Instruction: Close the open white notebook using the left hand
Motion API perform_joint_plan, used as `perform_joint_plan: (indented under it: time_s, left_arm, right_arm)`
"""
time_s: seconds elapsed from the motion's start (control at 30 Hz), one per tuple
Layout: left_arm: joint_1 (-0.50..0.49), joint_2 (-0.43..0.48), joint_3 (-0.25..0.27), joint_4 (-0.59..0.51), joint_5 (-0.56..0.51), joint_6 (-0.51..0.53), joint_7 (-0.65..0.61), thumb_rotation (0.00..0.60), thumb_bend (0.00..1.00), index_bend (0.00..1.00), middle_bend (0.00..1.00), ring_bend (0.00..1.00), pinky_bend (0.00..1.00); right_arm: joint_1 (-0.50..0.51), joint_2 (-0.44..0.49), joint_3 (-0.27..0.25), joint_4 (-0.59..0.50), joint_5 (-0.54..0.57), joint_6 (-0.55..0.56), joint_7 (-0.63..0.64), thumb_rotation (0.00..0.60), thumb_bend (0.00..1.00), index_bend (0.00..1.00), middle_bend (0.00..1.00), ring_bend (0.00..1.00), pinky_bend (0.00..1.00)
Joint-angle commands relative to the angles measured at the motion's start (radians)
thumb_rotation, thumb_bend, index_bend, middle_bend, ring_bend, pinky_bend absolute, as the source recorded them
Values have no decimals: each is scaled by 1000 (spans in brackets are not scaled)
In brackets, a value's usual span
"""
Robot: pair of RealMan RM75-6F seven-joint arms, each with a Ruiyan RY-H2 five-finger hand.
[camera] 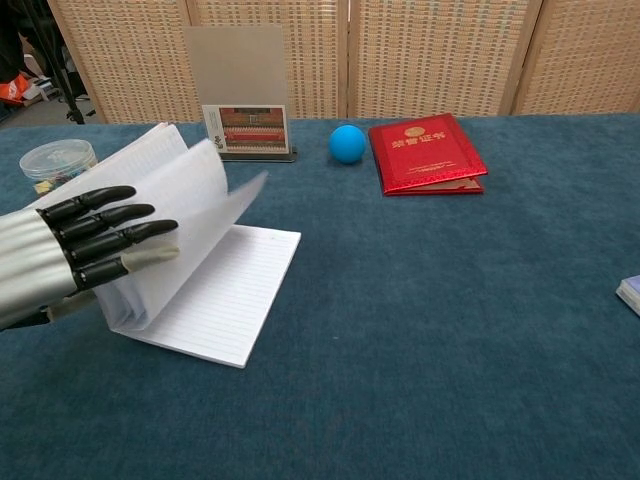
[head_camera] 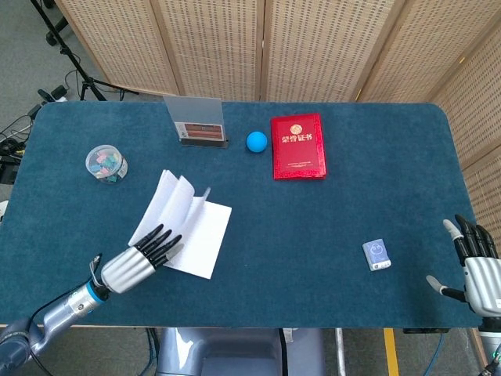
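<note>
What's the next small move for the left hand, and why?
Probably sweep the left hand rightward and down, carrying the lifted pages over. The white notebook is only half closed: its left pages stand raised and fanned against the fingers while the right page lies flat.

notebook [head_camera: 190,223]: front left on the table [head_camera: 313,235]
jar [head_camera: 106,163]: behind-left of notebook
ball [head_camera: 257,141]: between card stand [head_camera: 200,124] and booklet [head_camera: 297,146]

Left hand [camera: 70,255] flat, fingers extended
</note>
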Motion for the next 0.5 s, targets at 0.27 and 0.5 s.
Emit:
perform_joint_plan:
  time_s: [0.27, 0.5]
  left_arm:
    - [-109, -10, 69, 92, 100, 46, 106, 600, 423, 0, 0, 0, 0]
    - [-111, -37, 18, 60, 53, 179, 32, 600, 220, 0, 0, 0, 0]
  right_arm:
    - [3, 4, -3, -6, 0, -10, -2, 600, 0, 0, 0, 0, 0]
    - [5, 4, -3, -7, 3, -15, -5, 600, 0, 0, 0, 0, 0]
